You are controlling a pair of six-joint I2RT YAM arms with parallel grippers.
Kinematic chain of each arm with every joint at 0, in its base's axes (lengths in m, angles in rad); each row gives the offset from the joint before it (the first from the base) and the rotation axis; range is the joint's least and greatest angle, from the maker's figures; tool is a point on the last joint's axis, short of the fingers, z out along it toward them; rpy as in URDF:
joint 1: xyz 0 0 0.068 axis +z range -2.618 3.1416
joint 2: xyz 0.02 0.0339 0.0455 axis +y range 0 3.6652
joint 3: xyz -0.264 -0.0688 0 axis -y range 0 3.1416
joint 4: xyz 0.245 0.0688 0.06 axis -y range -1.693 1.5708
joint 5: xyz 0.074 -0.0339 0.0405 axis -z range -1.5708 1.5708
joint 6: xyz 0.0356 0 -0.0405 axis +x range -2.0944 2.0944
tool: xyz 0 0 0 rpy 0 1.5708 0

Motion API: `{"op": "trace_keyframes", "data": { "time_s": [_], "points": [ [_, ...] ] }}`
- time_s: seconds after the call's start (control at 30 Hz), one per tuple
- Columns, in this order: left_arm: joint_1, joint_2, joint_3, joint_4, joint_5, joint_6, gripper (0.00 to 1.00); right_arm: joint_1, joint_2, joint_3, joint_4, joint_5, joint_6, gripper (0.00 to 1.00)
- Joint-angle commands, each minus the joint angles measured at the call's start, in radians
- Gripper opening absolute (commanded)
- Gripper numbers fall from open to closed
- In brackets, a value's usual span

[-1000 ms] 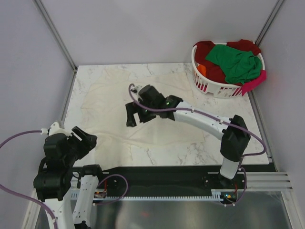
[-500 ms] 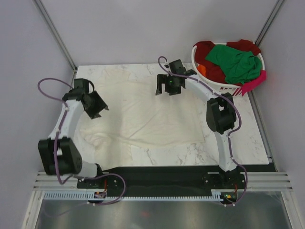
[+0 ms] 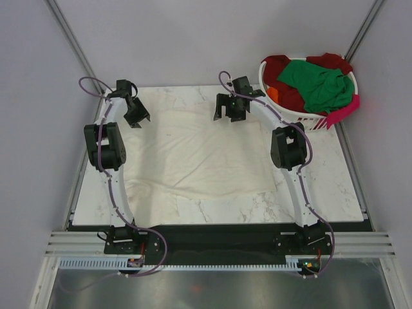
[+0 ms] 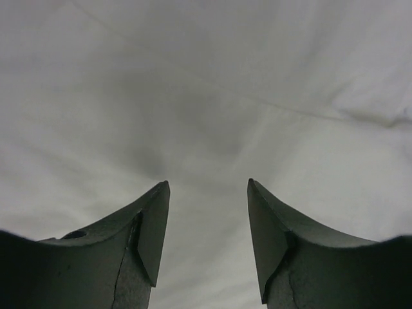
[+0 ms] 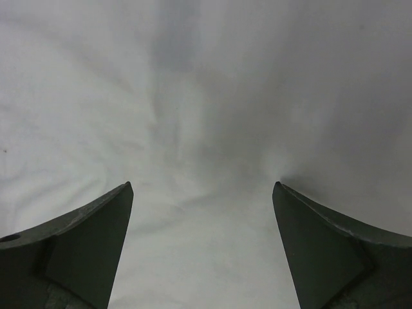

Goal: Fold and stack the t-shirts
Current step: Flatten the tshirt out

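my left end effector point(image 4: 207, 187) is open a moderate way and holds nothing; cream cloth fills the view just under its tips. my right end effector point(image 5: 203, 187) gapes wider, also empty, over the same cloth. the cream t-shirt point(image 3: 193, 154) lies spread across the middle of the table point(image 3: 322, 187), its near edge rumpled, and i hang over its two far corners, left and right. the other t-shirts point(image 3: 318, 84) sit heaped in the basket point(image 3: 302, 122) at the far right.

i judge the step to be taking the far edge for a fold. to do it well i should come down on both corners together, pinch only the shirt's layers, not scrape the table, then lift evenly so the cloth does not skew.

half a second ago my left arm was nearer, beside the shirt's left edge; it has since reached to the far corner. my right arm has barely shifted. a second ago my left arm was tucked at its base and my right was over mid-shirt.
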Motion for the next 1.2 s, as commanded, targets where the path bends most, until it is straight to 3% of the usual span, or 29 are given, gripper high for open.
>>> {"op": "trace_keyframes", "data": {
  "time_s": [0.0,0.13,0.33,0.67,0.8,0.93,1.17],
  "points": [
    [0.008,0.136,0.182,-0.071,0.014,0.043,0.59,-0.024,0.081,0.086,-0.010,-0.007,0.022,0.98],
    [0.008,0.290,0.455,-0.129,0.038,0.037,0.61,-0.055,0.132,0.147,0.031,-0.028,0.061,0.98],
    [0.031,0.429,0.663,-0.095,0.104,0.018,0.66,-0.078,0.161,0.173,0.158,-0.056,0.117,0.98],
    [0.040,0.503,0.709,0.277,0.252,-0.086,0.77,-0.130,0.234,0.178,0.408,-0.040,0.304,0.98],
    [0.040,0.518,0.727,0.458,0.293,-0.141,0.79,-0.133,0.210,0.176,0.462,-0.034,0.284,0.98],
    [0.039,0.431,0.669,0.473,0.330,-0.154,0.80,-0.131,0.094,0.072,0.552,-0.109,0.240,0.98],
    [0.051,-0.059,0.276,0.430,0.313,-0.118,0.82,-0.130,-0.153,-0.047,0.608,-0.281,0.158,0.98]
  ]
}}
